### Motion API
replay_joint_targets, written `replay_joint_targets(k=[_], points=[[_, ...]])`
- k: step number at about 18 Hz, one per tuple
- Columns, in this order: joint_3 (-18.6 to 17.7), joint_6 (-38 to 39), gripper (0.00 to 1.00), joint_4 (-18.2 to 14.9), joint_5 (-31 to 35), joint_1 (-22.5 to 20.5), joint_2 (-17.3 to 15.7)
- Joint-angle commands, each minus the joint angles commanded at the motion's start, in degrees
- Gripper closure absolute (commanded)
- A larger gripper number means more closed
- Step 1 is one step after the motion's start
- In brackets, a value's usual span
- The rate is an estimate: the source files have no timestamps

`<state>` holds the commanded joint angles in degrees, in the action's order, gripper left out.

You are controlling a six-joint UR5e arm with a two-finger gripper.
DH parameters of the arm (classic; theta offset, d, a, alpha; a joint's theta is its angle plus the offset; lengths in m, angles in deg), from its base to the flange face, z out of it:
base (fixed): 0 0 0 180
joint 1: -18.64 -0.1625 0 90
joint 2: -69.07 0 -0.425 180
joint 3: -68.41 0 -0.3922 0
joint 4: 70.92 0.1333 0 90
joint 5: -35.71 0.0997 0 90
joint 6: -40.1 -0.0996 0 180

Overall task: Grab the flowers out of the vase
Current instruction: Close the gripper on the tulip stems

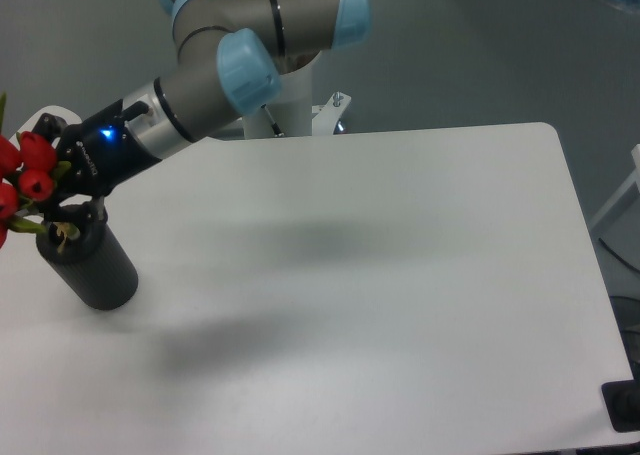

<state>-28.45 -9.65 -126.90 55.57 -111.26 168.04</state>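
Your gripper (pixel 62 207) sits at the far left edge of the view, dark body with a small blue light lit on it, fingers pointing down and left toward the mouth of the vase (pixel 95 265). The fingers look closed around the stems of the flowers (pixel 22 175) just above the vase rim, but the gap between them is dark and blurred, so you cannot confirm how tight the grasp is; going by how the bunch hangs off the fingertips, it reads as clamped on the stems. The red buds sit just left of and slightly above your gripper, partly cut off by the frame edge, with a bit of green leaf poking out beside them. The stem ends show right at the vase opening, directly under the fingertips; you cannot tell whether they are clear of the rim or a little inside it. The vase is directly below and slightly right of the gripper, black cylinder, leaning with its top toward the left, base resting on the white table (pixel 400 295). Behind and up-right of the gripper runs the silver wrist section, then the grey arm (pixel 250 35) with light blue joint caps, rising to the robot base at the table's far edge. The tabletop stretches far right of the gripper, with soft shadows on it.
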Motion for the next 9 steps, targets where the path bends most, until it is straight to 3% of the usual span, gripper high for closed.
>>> replay_joint_targets(k=[9], points=[[6.6, 10.4, 0.99, 0.0, -1.4, -4.6, 0.1]])
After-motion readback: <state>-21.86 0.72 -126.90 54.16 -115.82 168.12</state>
